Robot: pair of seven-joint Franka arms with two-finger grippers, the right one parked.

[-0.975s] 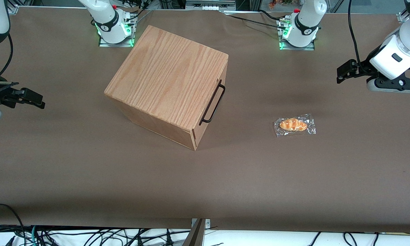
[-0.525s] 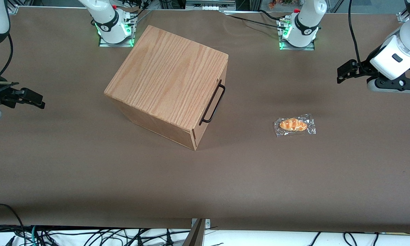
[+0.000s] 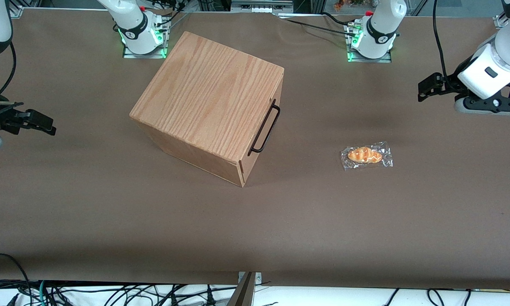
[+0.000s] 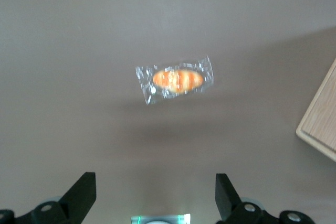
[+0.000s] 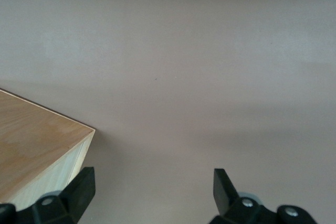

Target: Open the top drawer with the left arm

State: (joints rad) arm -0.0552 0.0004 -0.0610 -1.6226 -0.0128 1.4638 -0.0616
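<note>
The top drawer (image 3: 247, 163) is shut in the oak-grain box (image 3: 212, 93), its thin black bar handle (image 3: 264, 126) standing off the drawer front. The left arm (image 3: 490, 70) hovers above the table at the working arm's end, well apart from the box. Its black gripper (image 3: 424, 87) points down at the table. In the left wrist view the gripper (image 4: 155, 192) is open with nothing between its fingers (image 4: 84, 190), looking down on the wrapped pastry on the table, and one corner of the box (image 4: 321, 121) shows.
A wrapped orange pastry (image 3: 366, 155) lies on the brown table (image 3: 255, 221) between the box and the left arm, also under the wrist camera as the pastry (image 4: 176, 78). Two arm bases (image 3: 371, 36) stand along the table's edge farthest from the front camera.
The left arm's wrist has shifted slightly, and its gripper has edged a little toward the box. The box and pastry have not moved.
</note>
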